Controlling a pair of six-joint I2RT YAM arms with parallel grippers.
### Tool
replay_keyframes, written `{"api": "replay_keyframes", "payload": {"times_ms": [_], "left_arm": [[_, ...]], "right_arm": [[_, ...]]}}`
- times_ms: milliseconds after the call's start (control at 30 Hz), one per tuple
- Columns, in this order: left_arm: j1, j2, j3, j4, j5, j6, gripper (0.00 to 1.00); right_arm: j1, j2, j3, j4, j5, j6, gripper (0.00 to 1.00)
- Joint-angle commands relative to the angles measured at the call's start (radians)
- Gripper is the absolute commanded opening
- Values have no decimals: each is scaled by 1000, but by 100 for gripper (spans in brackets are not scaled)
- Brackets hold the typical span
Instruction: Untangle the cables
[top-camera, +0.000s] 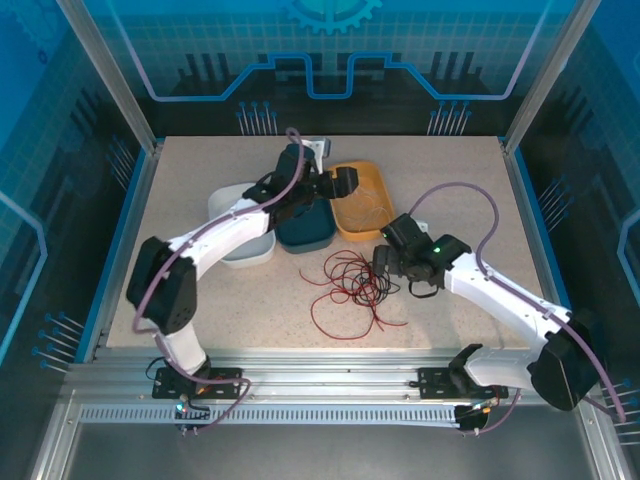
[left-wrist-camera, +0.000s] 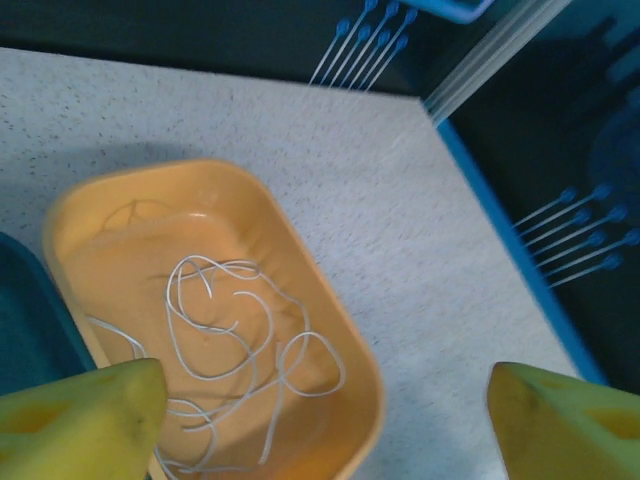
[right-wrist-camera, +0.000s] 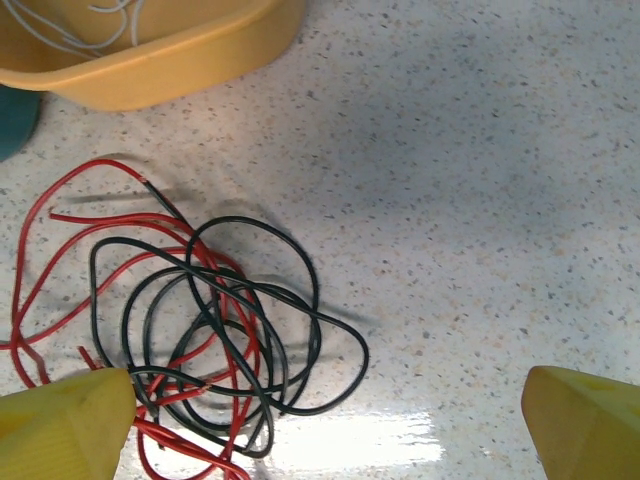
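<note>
Just left of the R end effector (right-wrist-camera: 330, 420), wide open & empty, lay the red/black cables (right-wrist-camera: 215, 320), farther from the L end effector (left-wrist-camera: 330, 410), likewise open, nothing held.

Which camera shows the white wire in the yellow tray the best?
The left wrist view: the white wire lies looped in the yellow tray, close and clear. The top view shows a faint squiggle; the right wrist view, just a corner bit.

Place: robot test cell in a lab
Walls: blue circuit-print panels (top-camera: 330, 50), aluminium posts (top-camera: 110, 75)
Bench: speckled table (top-camera: 450, 190), slotted metal rail (top-camera: 330, 385)
Equipment: left arm (top-camera: 215, 240), right arm (top-camera: 500, 290), bolted to rail
</note>
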Motion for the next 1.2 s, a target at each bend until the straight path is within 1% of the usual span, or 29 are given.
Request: {"api": "replay_keyframes", "payload": {"times_ms": [0,67,267,333,400,600,667,867,933,1067,1167], "left_arm": [[3,-88,-100,46,-36,6,99],[3,-141,-158,56,-58,5,99],[6,-291,-326,77,-156,-17,99],[12,-346,-381,77,-187,-22,99],[27,-404,-436,62,-205,-36,99],[81,-604,-600,-15,-238,-69,99],[96,-676,-644,-64,-258,-89,99],[140,-874,-762,-168,-307,-142,99],[156,-932,-795,-194,-327,-158,99],[181,-1021,-849,-215,-359,-186,99],[193,-1051,-865,-212,-356,-192,99]], "right_arm": [[34,44,54,-33,66,15,100],[61,77,82,-54,97,10,100],[115,158,159,-81,120,-3,100],[138,177,176,-77,114,-29,100],[171,197,193,-82,136,-51,100],[255,294,276,-132,148,-126,100],[280,332,308,-155,144,-141,100],[310,394,368,-177,60,-211,100],[315,423,399,-204,42,-235,95],[322,496,469,-267,10,-291,78],[321,543,499,-282,-21,-343,70]]}}
